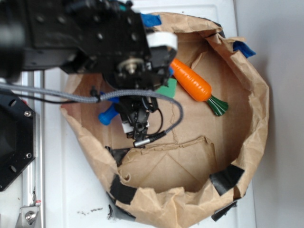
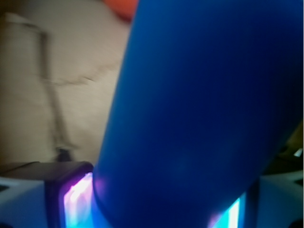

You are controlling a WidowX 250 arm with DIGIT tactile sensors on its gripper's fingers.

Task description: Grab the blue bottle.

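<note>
Exterior view, looking down: a brown paper bag (image 1: 247, 118) with its walls rolled down into a shallow basin sits on a white table (image 1: 71, 190); black tape patches (image 1: 227, 178) along the near rim, blue tape scraps (image 1: 243, 48) at the far rim. The black robot arm (image 1: 85, 38) reaches in from upper left and hides much of the basin's left side. The claw (image 1: 134, 124) points down at the bag floor, a grey braided cable (image 1: 61, 95) looped across it. The blue bottle (image 1: 108, 115) is held in the claw inside the bag at left, mostly under the arm; only its narrow neck end shows, sticking out left of the claw. An orange toy carrot (image 1: 192, 80) with green top lies apart to the right, and a green block (image 1: 167, 89) peeks out beside the arm, touching the carrot's blunt end or nearly so, hard to tell. Wrist view: the blue bottle (image 2: 204, 109) fills most of the frame, blurred from closeness, tilted, its lower end set between the two pale fingers (image 2: 78, 202) at the bottom corners. Claw appears clenched on the bottle, both fingers close against its sides, though blur hides the exact contact. Bag floor (image 2: 57, 71) behind, a sliver of orange at top.
</note>
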